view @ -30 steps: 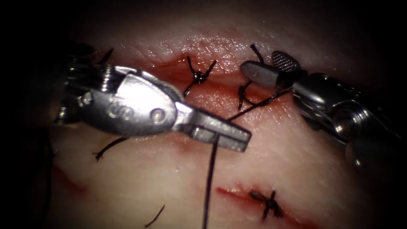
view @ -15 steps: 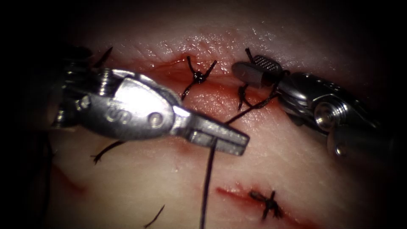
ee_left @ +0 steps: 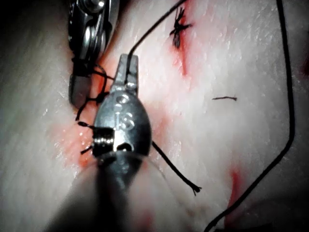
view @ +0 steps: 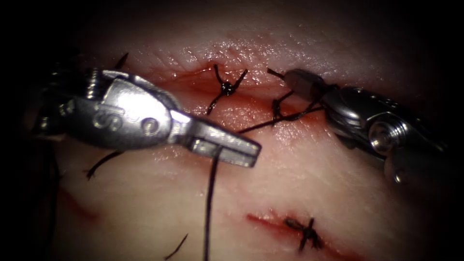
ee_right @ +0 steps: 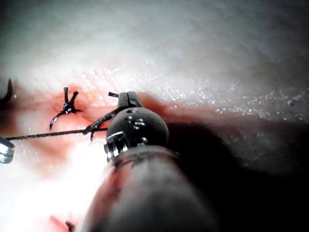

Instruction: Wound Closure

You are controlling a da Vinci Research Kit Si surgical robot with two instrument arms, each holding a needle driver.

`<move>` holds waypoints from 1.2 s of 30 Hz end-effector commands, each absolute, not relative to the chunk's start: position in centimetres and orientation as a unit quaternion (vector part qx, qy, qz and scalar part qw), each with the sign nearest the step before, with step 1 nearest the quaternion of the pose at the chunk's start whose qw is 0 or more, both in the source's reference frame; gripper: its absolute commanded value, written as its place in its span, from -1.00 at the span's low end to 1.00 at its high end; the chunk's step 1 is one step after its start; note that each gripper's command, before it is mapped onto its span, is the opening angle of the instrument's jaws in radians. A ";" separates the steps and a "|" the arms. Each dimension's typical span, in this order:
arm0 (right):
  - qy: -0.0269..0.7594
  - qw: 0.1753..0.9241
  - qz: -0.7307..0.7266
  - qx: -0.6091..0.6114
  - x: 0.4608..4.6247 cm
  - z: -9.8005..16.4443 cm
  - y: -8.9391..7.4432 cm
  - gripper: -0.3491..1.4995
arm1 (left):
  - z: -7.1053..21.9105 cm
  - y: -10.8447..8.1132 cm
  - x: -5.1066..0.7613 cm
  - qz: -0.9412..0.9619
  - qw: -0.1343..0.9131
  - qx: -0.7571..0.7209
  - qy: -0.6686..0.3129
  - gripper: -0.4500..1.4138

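The left tool [view: 239,149] is clenched on the thread [view: 209,203], which runs taut from its jaws to a knot [view: 276,107] at the cut [view: 251,99] and hangs down over the tissue [view: 314,183]. The right tool [view: 298,81] has closed on the thread's short end beside that knot. A tied stitch [view: 225,87] sits just left

The tissue [view: 299,183] spans the endoscope frame as the carrying surface; red fluid [view: 193,79] pools along the cut at upper centre; a knotted stitch [view: 225,88] sits there; another stitch [view: 305,232] at lower right; loose cut ends of thread [view: 176,246] lie lower left.
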State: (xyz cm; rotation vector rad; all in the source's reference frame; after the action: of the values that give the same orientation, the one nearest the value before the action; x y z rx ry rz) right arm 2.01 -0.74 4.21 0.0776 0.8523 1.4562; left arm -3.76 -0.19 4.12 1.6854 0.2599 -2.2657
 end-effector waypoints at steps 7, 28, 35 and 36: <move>0.410 0.677 0.611 0.003 2.08 3.8 -0.6 -1.00 | 4.2 -0.1 -3.73 -0.796 0.132 0.582 0.102 -1.00; 0.392 0.737 0.550 0.021 2.20 4.2 -0.5 -0.04 | 4.4 -0.4 -3.91 -0.801 0.129 0.573 0.119 -1.00; 0.375 0.750 0.544 0.040 2.29 4.2 -0.5 0.14 | 4.4 -0.6 -4.07 -0.798 0.136 0.573 0.129 -1.00; 0.373 0.752 0.543 0.044 2.30 4.2 -0.5 0.02 | 4.4 -0.6 -4.09 -0.798 0.136 0.573 0.129 -1.00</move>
State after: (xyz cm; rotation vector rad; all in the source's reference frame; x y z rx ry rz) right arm 2.21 -0.56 4.19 0.1022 0.8035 1.1826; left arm -4.04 -0.61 4.36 1.6588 0.3745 -2.3124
